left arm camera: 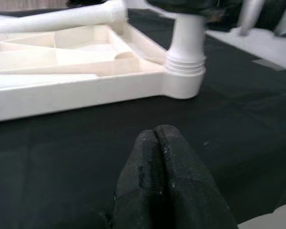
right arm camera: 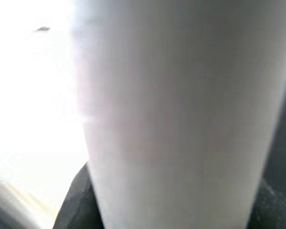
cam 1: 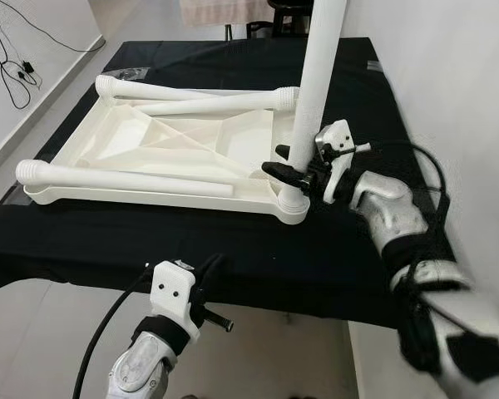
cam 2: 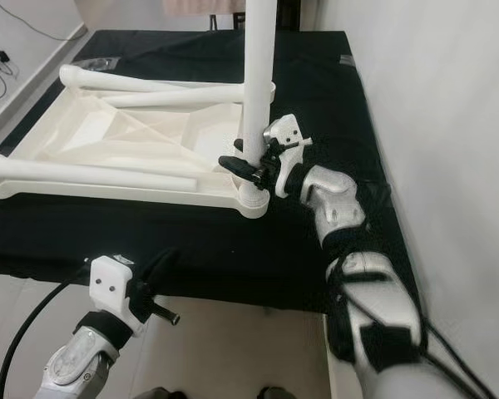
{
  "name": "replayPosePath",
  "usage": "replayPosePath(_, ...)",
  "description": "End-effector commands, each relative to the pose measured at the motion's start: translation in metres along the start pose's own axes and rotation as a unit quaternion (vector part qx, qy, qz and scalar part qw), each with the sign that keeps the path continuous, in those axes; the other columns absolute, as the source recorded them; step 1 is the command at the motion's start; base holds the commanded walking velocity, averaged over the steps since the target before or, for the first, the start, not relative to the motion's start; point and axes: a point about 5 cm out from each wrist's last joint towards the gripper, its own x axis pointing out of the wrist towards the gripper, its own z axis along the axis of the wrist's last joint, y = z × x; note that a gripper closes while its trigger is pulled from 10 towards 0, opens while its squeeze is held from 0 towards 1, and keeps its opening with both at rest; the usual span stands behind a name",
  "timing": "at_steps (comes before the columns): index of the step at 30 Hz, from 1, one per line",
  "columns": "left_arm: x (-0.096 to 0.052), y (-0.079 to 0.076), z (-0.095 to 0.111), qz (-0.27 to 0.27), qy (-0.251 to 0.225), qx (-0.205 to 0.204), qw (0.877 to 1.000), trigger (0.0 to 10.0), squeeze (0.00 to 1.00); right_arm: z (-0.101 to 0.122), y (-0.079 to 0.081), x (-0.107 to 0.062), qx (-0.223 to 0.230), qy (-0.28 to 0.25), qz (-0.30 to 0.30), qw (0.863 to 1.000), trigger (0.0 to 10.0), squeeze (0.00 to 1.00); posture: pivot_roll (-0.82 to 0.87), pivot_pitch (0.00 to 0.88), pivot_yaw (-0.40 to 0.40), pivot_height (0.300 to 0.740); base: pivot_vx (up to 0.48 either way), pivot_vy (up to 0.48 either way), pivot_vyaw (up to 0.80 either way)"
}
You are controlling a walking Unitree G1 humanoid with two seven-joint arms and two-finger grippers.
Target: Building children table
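Left gripper [left arm camera: 157,157] closed, empty, short of the upturned tabletop [cam 1: 150,141]; right gripper [cam 1: 295,174] clasps its upright leg [cam 1: 312,100].

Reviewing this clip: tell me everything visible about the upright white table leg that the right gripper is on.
The upright leg is a smooth white tube, plastic by its look, narrowing slightly upward past the frame's top. It stands nearly vertical, its ribbed foot seated in the corner socket of the upside-down tabletop, the corner nearest the robot's right. The right gripper is shut on it low down, just above the socket. Nothing else touches it.
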Motion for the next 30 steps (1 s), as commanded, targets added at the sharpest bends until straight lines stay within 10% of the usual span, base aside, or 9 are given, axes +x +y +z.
replayPosePath(1,-0.001,0.001,-0.001,0.001,0.007,-0.003,1.0,10.0,0.0,-0.048,0.011,-0.02,0.062,0.123,-0.079,0.987,0.0,0.0,0.14,0.188,0.017,0.74,0.0,0.0,0.0)
replayPosePath(9,0.006,0.002,-0.006,-0.002,0.009,-0.005,1.0,10.0,0.0,-0.043,0.045,-0.002,0.01,0.096,-0.026,0.995,0.0,0.0,0.14,0.137,0.001,0.74,0.0,0.0,0.0)
replayPosePath(10,0.006,0.002,-0.006,0.0,0.008,-0.004,1.0,10.0,0.0,-0.04,0.044,0.002,0.007,0.094,-0.025,0.995,2.9,0.0,0.14,0.133,0.001,0.74,0.0,0.0,0.0)
replayPosePath(11,0.007,0.002,-0.006,0.002,0.007,-0.002,1.0,10.0,0.0,-0.037,0.043,0.006,0.007,0.093,-0.027,0.995,10.0,0.0,0.14,0.132,0.001,0.74,0.0,0.0,0.0)
replayPosePath(13,0.007,0.002,-0.006,0.004,0.007,-0.001,1.0,10.0,0.0,-0.032,0.043,0.008,0.007,0.084,-0.021,0.996,10.0,0.0,0.14,0.126,-0.001,0.74,0.0,0.0,0.0)
replayPosePath(14,0.008,0.002,-0.006,0.004,0.007,-0.001,1.0,10.0,0.0,-0.026,0.042,0.01,0.012,0.072,-0.004,0.997,10.0,1.0,0.14,0.123,-0.003,0.74,0.0,0.0,0.0)
replayPosePath(20,0.009,0.001,-0.008,0.002,0.008,-0.004,1.0,10.0,0.0,0.004,0.04,0.012,0.023,0.041,0.071,0.996,10.0,1.0,0.14,0.118,-0.005,0.74,0.0,0.0,0.0)
replayPosePath(21,0.009,0.001,-0.008,0.001,0.008,-0.004,1.0,10.0,0.0,0.015,0.035,0.013,0.017,0.019,0.097,0.995,10.0,0.0,0.13,0.114,-0.004,0.74,0.0,0.0,0.0)
replayPosePath(30,0.009,0.0,-0.008,0.0,0.007,-0.005,1.0,10.0,0.0,0.044,0.018,0.016,-0.038,-0.014,0.32,0.947,10.0,0.0,0.14,0.123,0.0,0.74,0.0,0.0,0.0)
